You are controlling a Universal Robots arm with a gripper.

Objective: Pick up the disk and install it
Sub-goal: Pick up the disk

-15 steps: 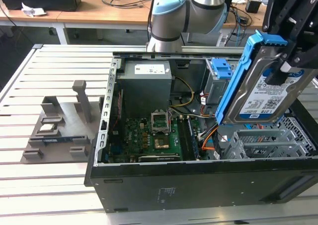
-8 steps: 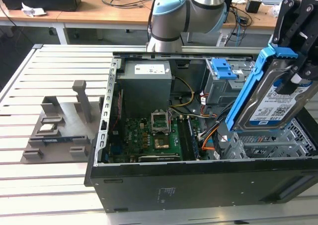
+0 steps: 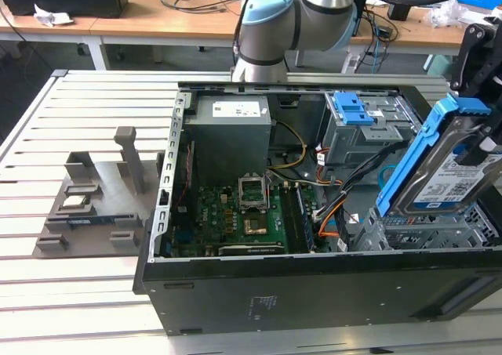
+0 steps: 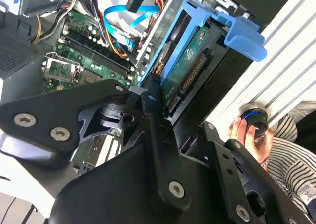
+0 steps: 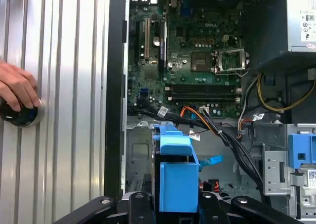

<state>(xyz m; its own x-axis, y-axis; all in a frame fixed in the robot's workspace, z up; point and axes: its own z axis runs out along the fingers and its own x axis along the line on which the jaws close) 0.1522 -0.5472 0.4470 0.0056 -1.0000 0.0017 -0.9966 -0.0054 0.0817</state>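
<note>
Here the fingers (image 4: pixel 157 120) are clamped on the disk (image 3: pixel 455 175), tilted above the computer case (image 3: pixel 314 292)

Your disk (image 3: pixel 451 171) sits tilted over the drive cage (image 3: pixel 380 231); cables (image 5: pixel 232 137) crowd just beside the cage. A hand (image 5: pixel 17 88) rests on the table (image 5: pixel 69 135) outside the case (image 5: pixel 116 85).

Most of the print is too fine to read. The disk (image 3: pixel 449 179) bears a white-and-blue label (image 3: pixel 455 189) with small black code blocks and tiny lines. The power supply (image 3: pixel 231 139), just beside the motherboard (image 3: pixel 235 214), carries a white label (image 3: pixel 239 110) of small print. In the first wrist view the motherboard has short white lettering (image 5: pixel 213 24) near its socket (image 5: pixel 229 61). A white sticker (image 5: pixel 308 176) sits on the drive cage (image 5: pixel 274 170), well apart from the motherboard.
</note>
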